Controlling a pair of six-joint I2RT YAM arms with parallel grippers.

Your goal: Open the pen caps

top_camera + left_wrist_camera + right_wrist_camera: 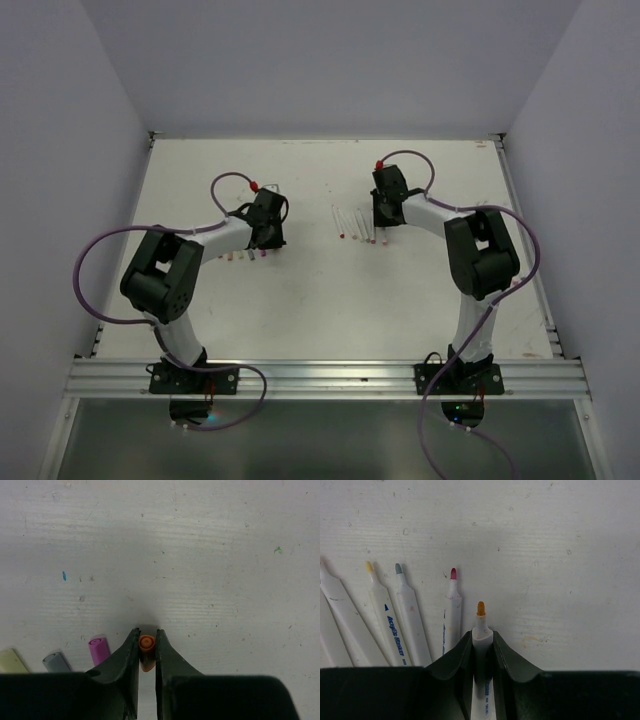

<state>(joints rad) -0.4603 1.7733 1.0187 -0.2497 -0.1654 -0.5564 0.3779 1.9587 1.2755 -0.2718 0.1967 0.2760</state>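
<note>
In the left wrist view my left gripper [146,633] is shut on a small orange pen cap [146,644], held just above the table. A magenta cap [99,650], a grey cap [56,661] and a pale yellow cap [11,660] lie to its left. In the right wrist view my right gripper [482,636] is shut on an uncapped white pen with an orange tip [480,622]. Uncapped pens with red [452,617], grey [410,617] and yellow [382,617] tips lie beside it. From above, the left gripper [268,242] is over the row of caps [245,257], and the right gripper [384,230] is at the row of pens [350,224].
Purple cables [95,270] loop out from both arms. The white table [320,300] has walls on three sides and a metal rail [320,378] along the near edge. Two more white pen barrels lie at the far left of the right wrist view.
</note>
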